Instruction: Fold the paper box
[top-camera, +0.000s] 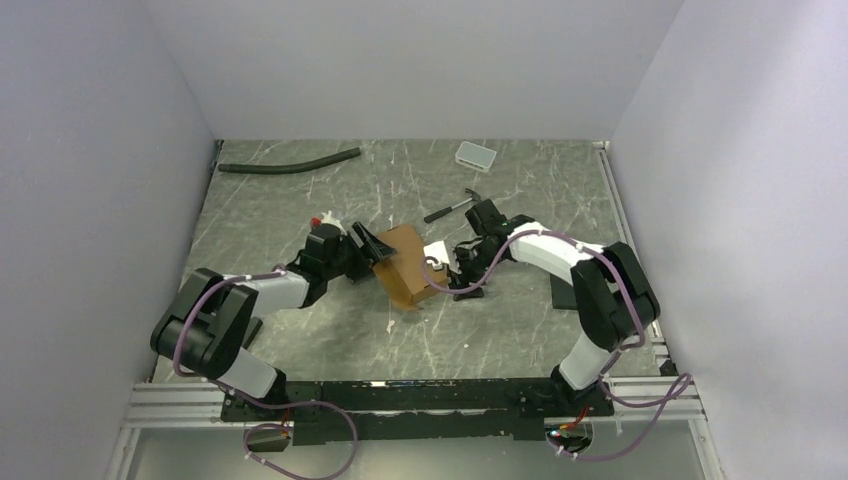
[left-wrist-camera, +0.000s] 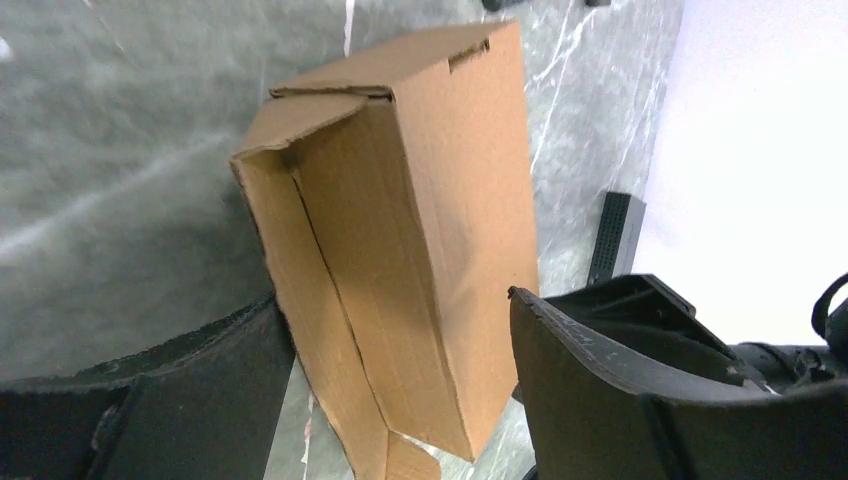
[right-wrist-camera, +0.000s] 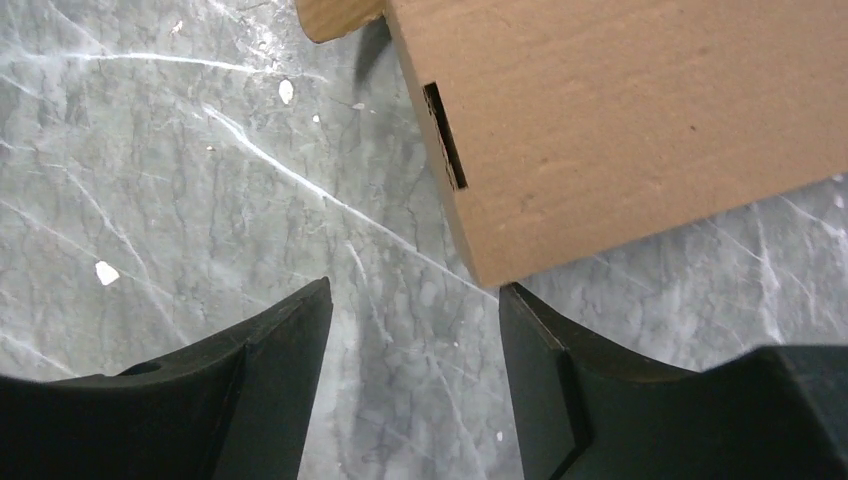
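The paper box (top-camera: 405, 265) is a small oblong brown carton, tilted, in the middle of the table. In the left wrist view the box (left-wrist-camera: 400, 250) runs down between my fingers, its far end flaps partly tucked with a slot near the top edge. My left gripper (top-camera: 367, 247) is open around it across its width, the left finger (left-wrist-camera: 200, 400) near one side and the right fingertip (left-wrist-camera: 530, 320) at the other edge. My right gripper (top-camera: 462, 270) is open and empty just right of the box. Its right fingertip (right-wrist-camera: 520, 310) sits at the box's corner (right-wrist-camera: 620, 130).
A hammer (top-camera: 455, 207) lies behind the right gripper. A black hose (top-camera: 290, 163) and a small white tray (top-camera: 476, 155) are at the back. A flat black slab (top-camera: 562, 290) lies under the right arm. A white scrap (top-camera: 435, 250) lies beside the box.
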